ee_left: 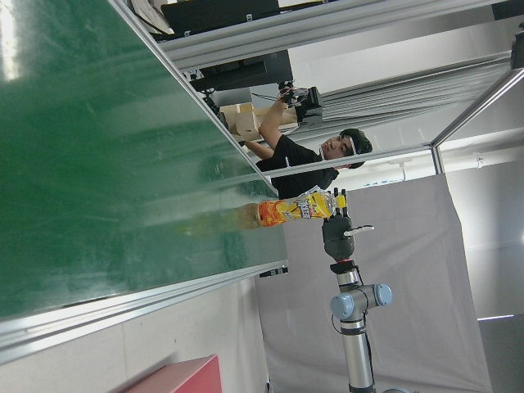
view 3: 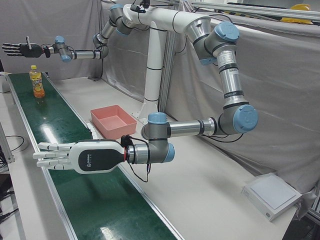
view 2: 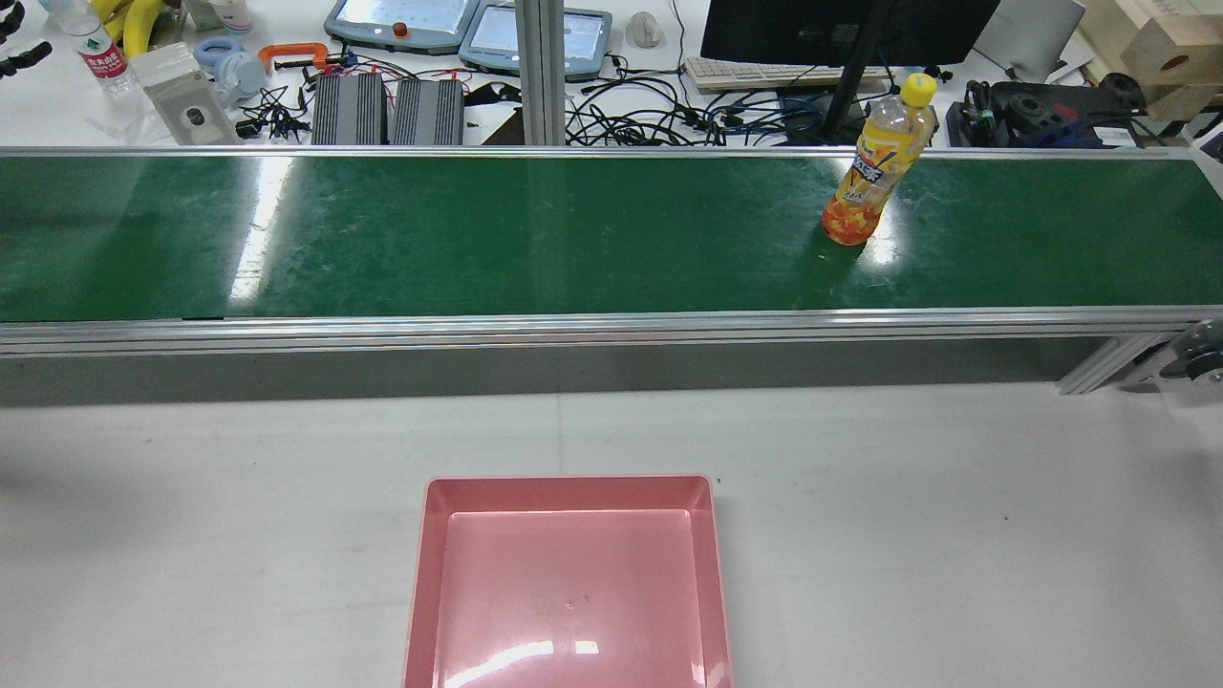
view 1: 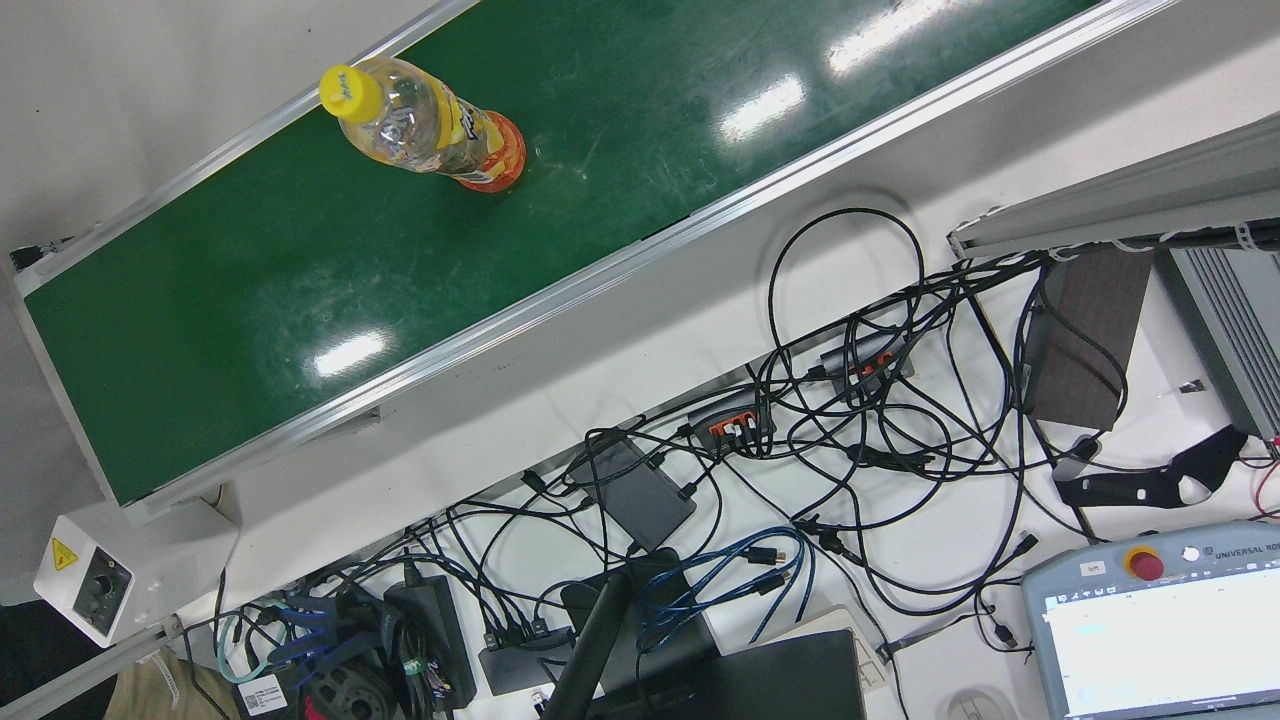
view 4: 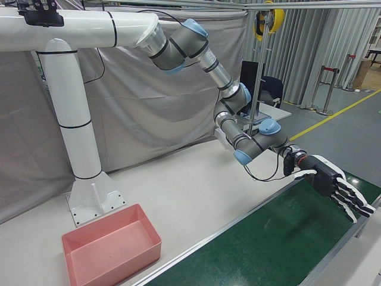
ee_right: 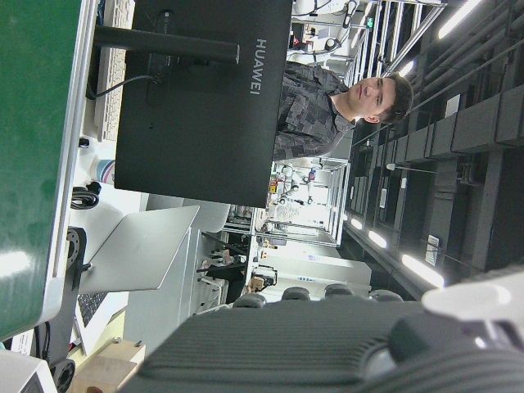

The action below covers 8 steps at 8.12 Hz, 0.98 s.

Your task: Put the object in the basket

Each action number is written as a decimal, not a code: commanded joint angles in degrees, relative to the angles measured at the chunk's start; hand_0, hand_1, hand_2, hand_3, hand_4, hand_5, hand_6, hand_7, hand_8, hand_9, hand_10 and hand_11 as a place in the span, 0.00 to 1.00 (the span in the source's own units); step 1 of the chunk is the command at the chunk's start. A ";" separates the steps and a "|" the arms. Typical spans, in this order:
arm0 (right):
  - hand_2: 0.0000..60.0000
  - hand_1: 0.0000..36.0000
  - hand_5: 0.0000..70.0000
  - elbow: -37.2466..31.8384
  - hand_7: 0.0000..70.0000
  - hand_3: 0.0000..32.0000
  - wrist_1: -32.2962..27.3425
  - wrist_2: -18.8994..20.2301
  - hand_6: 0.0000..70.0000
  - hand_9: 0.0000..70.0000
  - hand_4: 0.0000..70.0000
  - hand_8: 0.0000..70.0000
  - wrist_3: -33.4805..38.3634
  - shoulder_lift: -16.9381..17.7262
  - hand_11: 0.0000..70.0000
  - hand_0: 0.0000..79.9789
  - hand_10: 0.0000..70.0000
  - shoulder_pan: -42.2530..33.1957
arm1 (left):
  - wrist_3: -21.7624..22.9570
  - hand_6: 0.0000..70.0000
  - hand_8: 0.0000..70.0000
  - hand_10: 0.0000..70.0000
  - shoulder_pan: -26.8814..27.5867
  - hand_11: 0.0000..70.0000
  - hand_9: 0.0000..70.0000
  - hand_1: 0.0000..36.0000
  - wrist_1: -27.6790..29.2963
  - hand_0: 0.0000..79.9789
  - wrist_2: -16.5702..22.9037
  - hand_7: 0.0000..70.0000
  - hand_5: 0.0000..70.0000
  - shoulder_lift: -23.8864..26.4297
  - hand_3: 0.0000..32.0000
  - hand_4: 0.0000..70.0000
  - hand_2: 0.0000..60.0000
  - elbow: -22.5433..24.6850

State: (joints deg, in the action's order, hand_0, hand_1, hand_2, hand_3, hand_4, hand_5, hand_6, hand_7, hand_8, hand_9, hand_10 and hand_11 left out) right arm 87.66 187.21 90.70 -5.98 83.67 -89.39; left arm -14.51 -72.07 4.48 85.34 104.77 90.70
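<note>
Here the fingers (view 3: pixel 47 148) of the left hand (view 3: pixel 75 158) are seen stretched out straight, side by side with small gaps between them, and nothing is held in them. The hand is kept on edge above the green belt (view 3: pixel 75 190), at the end that is far from the bottle. The fingers (view 4: pixel 356 205) of the right hand (view 4: pixel 333 187) are also stretched out and spread apart – nothing is held there either. This hand is seen above the other end of the belt, with its palm turned sideways.

In the left-front view the right hand (view 3: pixel 20 49) is shown higher than the bottle (view 3: pixel 36 82) and apart from it; no touch is seen.

The bottle (view 2: pixel 874 167) – yellow cap, orange label – is stood upright on the belt (view 2: pixel 478 239), toward the robot's right side. The pink basket (view 2: pixel 568 483) is placed on the white table (view 2: pixel 955 535), near the belt, and nothing is seen inside it
</note>
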 commanded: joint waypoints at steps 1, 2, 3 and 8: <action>0.00 0.00 0.00 -0.03 0.00 0.00 0.00 0.00 0.00 0.00 0.00 0.00 0.00 0.00 0.00 0.00 0.00 0.00 | 0.00 0.01 0.00 0.09 0.00 0.16 0.01 0.41 0.00 0.59 0.00 0.00 0.21 0.00 0.00 0.00 0.17 0.00; 0.00 0.00 0.00 -0.03 0.00 0.00 -0.09 0.00 0.00 0.00 0.00 0.00 0.09 0.00 0.00 0.00 0.00 0.00 | 0.00 0.01 0.00 0.09 -0.09 0.16 0.02 0.41 0.08 0.59 0.00 0.00 0.21 0.00 0.00 0.00 0.17 0.00; 0.00 0.00 0.00 -0.03 0.00 0.00 0.00 0.00 0.00 0.00 0.00 0.00 0.00 0.00 0.00 0.00 0.00 0.00 | 0.35 0.01 0.00 0.09 -0.09 0.16 0.02 0.41 0.09 0.59 0.00 0.00 0.21 0.00 0.00 0.00 0.17 0.00; 0.00 0.00 0.00 -0.03 0.00 0.00 0.00 0.00 0.00 0.00 0.00 0.00 0.00 0.00 0.00 0.00 0.00 0.00 | 0.36 0.01 0.00 0.09 -0.09 0.16 0.02 0.41 0.00 0.59 0.00 0.00 0.21 0.00 0.00 0.00 0.17 0.00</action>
State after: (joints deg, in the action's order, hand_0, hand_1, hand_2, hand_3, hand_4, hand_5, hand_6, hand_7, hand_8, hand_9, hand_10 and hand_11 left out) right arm 87.63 187.18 90.70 -5.97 83.67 -89.38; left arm -14.09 -72.16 4.49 85.34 104.77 90.70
